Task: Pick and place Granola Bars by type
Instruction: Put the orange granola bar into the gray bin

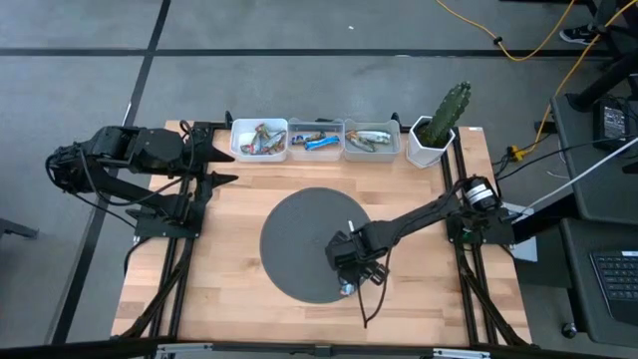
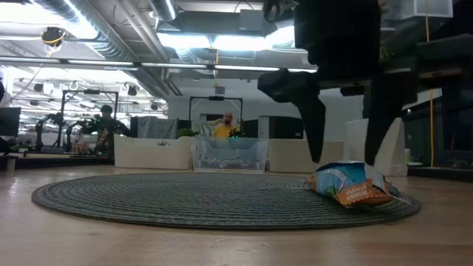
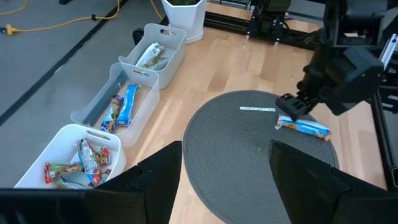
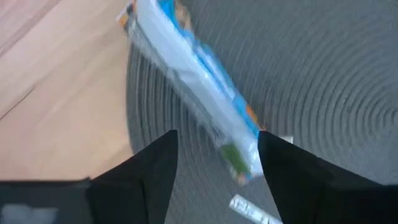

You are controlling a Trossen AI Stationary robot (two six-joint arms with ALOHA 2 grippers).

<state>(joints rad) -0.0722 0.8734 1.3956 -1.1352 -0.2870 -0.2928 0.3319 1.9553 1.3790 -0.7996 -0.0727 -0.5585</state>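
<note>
Fingers of the right gripper hang apart over a blue granola bar on the round mat, a white strip just beside; left gripper apart too, waiting left.

Robotics lab: wooden tabletop on grey concrete floor, yellow cables trailing at 1 o'clock, exposed ceiling ducts, strip lights, other arm rigs, seated people beyond.
</note>
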